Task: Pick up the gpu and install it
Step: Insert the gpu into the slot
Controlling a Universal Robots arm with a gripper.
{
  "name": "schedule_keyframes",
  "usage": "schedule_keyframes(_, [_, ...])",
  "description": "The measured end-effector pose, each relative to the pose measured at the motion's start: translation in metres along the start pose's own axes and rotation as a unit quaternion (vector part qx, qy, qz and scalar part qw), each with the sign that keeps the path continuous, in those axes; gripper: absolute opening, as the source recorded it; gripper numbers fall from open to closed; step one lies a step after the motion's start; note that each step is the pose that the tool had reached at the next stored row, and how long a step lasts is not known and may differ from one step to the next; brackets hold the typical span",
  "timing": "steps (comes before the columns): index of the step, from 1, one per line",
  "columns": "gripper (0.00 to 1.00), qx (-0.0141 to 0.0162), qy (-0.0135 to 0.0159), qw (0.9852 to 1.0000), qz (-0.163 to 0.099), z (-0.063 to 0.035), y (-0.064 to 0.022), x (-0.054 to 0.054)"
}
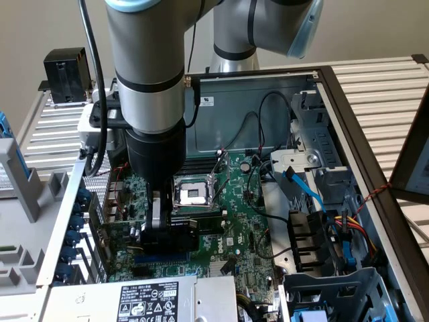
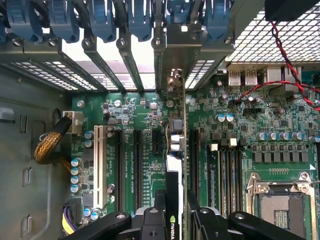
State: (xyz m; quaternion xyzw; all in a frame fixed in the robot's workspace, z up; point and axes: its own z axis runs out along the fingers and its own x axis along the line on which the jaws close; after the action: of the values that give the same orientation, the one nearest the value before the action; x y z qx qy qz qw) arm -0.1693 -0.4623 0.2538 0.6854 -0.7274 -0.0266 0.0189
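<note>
Robot arm (image 1: 147, 67) reaches straight down into an open PC case (image 1: 268, 87), wrist vertical, w/ black gripper (image 1: 159, 231) low over the green motherboard (image 1: 234, 221), on the exterior view's left of the silver CPU socket (image 1: 194, 194). In the wrist view, gripper fingers (image 2: 150, 222) sit narrow, pinched on either side of the gpu (image 2: 173, 200). The card stands on edge, seen from above as a thin line w/ a black part between the fingers. It runs along the board in line w/ the long expansion slots (image 2: 136, 165), between 2 of them, w/ its far end at the metal rear slot openings (image 2: 172, 80) under the blue clips (image 2: 140, 17). Can't tell if the card's bottom edge is seated in a slot. Red-and-black wires (image 2: 280, 60) cross the board well apart from the card.
</note>
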Motion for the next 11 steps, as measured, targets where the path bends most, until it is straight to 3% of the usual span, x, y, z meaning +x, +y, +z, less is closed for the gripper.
schedule_keyframes(11, [0.26, -0.0016, 0.0002, 1.0000, 0.000, 0.0001, 0.0000, 0.0003])
